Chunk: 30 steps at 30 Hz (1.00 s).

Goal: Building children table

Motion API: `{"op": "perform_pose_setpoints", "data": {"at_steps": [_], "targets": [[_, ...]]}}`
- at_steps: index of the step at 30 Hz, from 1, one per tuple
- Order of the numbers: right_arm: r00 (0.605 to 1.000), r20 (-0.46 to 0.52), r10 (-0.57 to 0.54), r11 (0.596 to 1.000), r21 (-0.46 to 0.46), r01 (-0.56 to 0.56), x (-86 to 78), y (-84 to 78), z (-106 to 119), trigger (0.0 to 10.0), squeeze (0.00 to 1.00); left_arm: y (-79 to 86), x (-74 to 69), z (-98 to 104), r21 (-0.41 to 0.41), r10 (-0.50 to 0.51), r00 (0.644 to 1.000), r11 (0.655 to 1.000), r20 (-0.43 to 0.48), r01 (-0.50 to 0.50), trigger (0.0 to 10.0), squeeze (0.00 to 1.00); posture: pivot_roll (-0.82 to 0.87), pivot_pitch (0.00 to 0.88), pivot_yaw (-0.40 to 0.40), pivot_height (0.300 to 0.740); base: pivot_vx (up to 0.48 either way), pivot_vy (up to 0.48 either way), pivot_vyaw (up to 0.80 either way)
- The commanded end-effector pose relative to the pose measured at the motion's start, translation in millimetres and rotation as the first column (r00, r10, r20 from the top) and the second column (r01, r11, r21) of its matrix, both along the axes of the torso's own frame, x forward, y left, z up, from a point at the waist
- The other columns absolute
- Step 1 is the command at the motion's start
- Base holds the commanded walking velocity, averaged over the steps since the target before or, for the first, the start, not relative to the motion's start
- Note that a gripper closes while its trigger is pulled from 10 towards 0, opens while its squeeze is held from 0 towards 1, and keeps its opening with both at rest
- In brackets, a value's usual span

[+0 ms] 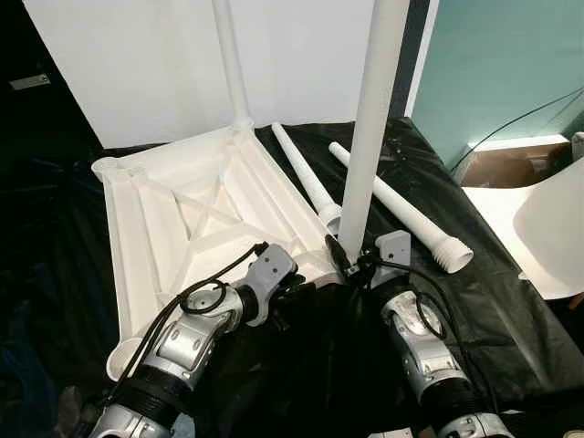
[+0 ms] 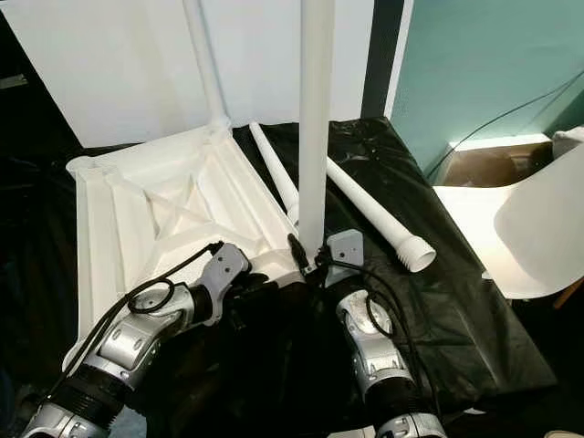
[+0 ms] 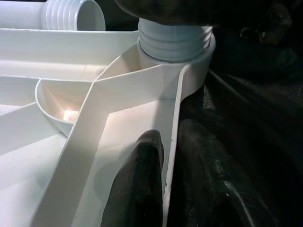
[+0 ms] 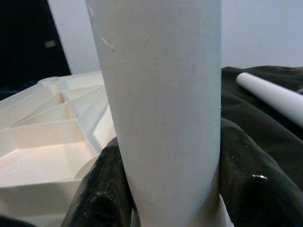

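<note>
right pincer [image 1: 351, 265] is clamped round an upright table leg [image 1: 372, 119]; the tabletop rim [image 3: 173, 118] is pinched by left pincer [image 3: 165, 165].

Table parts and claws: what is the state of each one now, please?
White plastic tabletop: upside down, ribs up.
Far white leg: upright in corner socket.
Near white leg: upright, threaded end at socket.
Two loose white legs: lying on black sheet.
Left claw: shut on tabletop rim.
Right claw: shut on near leg.

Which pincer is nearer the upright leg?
Right. The right pincer clasps the upright leg; the left pincer grips the tabletop rim beside it.
</note>
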State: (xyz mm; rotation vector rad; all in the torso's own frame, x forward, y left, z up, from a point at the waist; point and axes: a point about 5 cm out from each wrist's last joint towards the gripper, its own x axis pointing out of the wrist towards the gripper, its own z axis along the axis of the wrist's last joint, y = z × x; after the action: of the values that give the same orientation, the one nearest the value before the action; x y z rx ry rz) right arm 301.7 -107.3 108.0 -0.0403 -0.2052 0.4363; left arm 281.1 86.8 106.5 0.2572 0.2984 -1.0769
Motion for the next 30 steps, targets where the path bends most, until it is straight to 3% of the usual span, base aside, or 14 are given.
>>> {"op": "perform_pose_setpoints", "data": {"at_steps": [1,4,5,8,11,17,18,20,21,30], "targets": [[0.995,-0.047,0.082,0.997,0.014,-0.082,-1.5,4.5,-3.0,10.0,1.00,0.2,-8.5,-16.2,0.032,-0.050,0.995,0.998,-0.091,0.054,10.0,0.00,0.04,0.000,0.051,0.740,0.000,0.000,0.00],[0.988,-0.037,0.150,0.988,-0.021,-0.151,0.8,1.9,1.1,10.0,1.00,-0.3,-8.5,-16.4,0.030,-0.050,0.994,0.998,-0.092,0.053,10.0,0.00,0.04,0.000,0.049,0.740,0.000,0.000,0.00],[0.985,-0.033,0.171,0.984,-0.043,-0.173,2.9,-0.6,3.1,10.0,0.00,-0.5,-8.5,-16.5,0.030,-0.049,0.994,0.998,-0.093,0.052,10.0,0.00,0.04,0.000,0.049,0.740,0.000,0.000,0.00],[0.980,-0.028,0.197,0.977,-0.072,-0.198,6.6,-4.8,6.7,10.0,0.00,-0.4,-8.5,-16.6,0.030,-0.049,0.994,0.998,-0.093,0.052,10.0,0.00,0.04,0.000,0.048,0.740,0.000,0.000,0.00],[0.944,-0.053,0.325,0.916,-0.231,-0.328,22.8,-25.5,21.3,10.0,0.00,-0.8,-7.2,-16.3,0.029,-0.046,0.995,0.998,-0.092,0.049,10.0,0.00,0.03,0.000,0.045,0.740,0.000,0.000,0.00],[0.888,-0.139,0.438,0.831,-0.313,-0.460,29.1,-37.3,27.9,10.0,0.00,-1.2,-6.9,-16.6,0.029,-0.047,0.995,0.998,-0.091,0.050,10.0,0.00,0.03,0.000,0.042,0.740,0.000,0.000,0.00],[0.880,-0.156,0.450,0.820,-0.317,-0.476,29.7,-39.5,27.3,4.1,0.00,-1.4,-7.2,-16.6,0.028,-0.047,0.995,0.998,-0.091,0.049,10.0,0.00,0.03,0.000,0.038,0.740,0.000,0.000,0.00],[0.875,-0.165,0.455,0.816,-0.317,-0.484,30.1,-40.8,26.8,4.1,0.00,-1.5,-7.4,-16.6,0.027,-0.046,0.995,0.998,-0.091,0.049,10.0,0.00,0.03,0.000,0.038,0.740,0.000,0.000,0.00],[0.867,-0.177,0.466,0.805,-0.321,-0.499,29.9,-41.6,26.1,0.0,0.00,-1.6,-7.5,-16.9,0.026,-0.045,0.995,0.999,-0.090,0.047,10.0,0.00,0.04,0.000,0.031,0.740,0.000,0.000,0.00],[0.839,-0.237,0.491,0.797,-0.267,-0.542,25.9,-40.5,13.7,0.0,0.00,0.4,-10.4,-19.5,0.027,-0.036,0.995,0.999,-0.094,0.039,10.0,0.00,0.05,0.000,0.020,0.740,0.000,0.000,0.00]]}}
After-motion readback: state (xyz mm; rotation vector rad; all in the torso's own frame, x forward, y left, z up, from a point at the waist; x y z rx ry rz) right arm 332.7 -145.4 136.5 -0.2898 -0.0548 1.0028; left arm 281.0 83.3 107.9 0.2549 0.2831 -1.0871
